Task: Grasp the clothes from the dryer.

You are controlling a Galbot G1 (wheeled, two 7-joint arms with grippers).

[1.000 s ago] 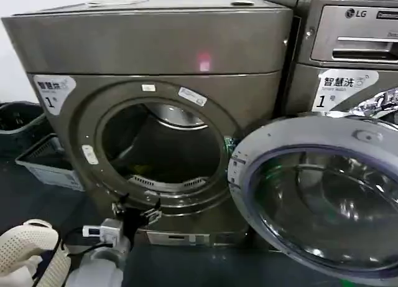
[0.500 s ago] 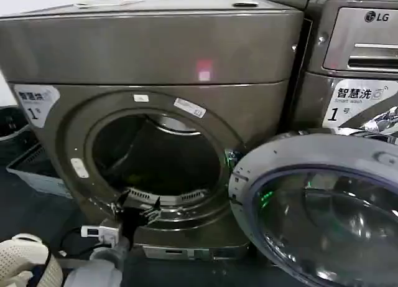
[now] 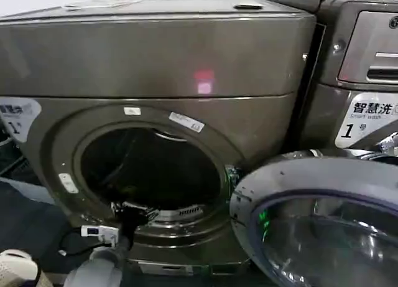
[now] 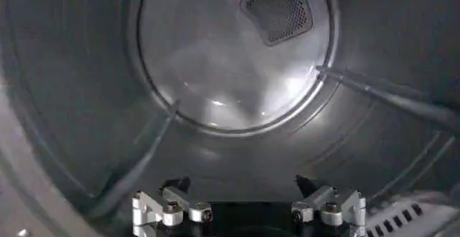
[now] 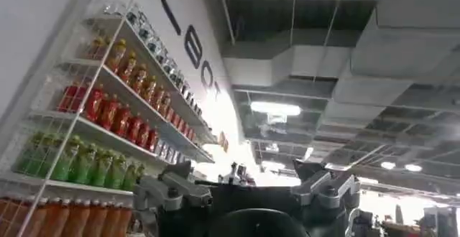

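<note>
Closer now, left gripper [image 4: 248, 213] open-jawed inside dryer [image 3: 155, 56] drum

1. Dim, slightly blurred light is seen on the dryer [image 3: 155, 69], with a pink glare spot.
2. The drum's rear wall is lit brightly.
3. Ceiling lamps [image 5: 277, 108] are overexposed.
</note>
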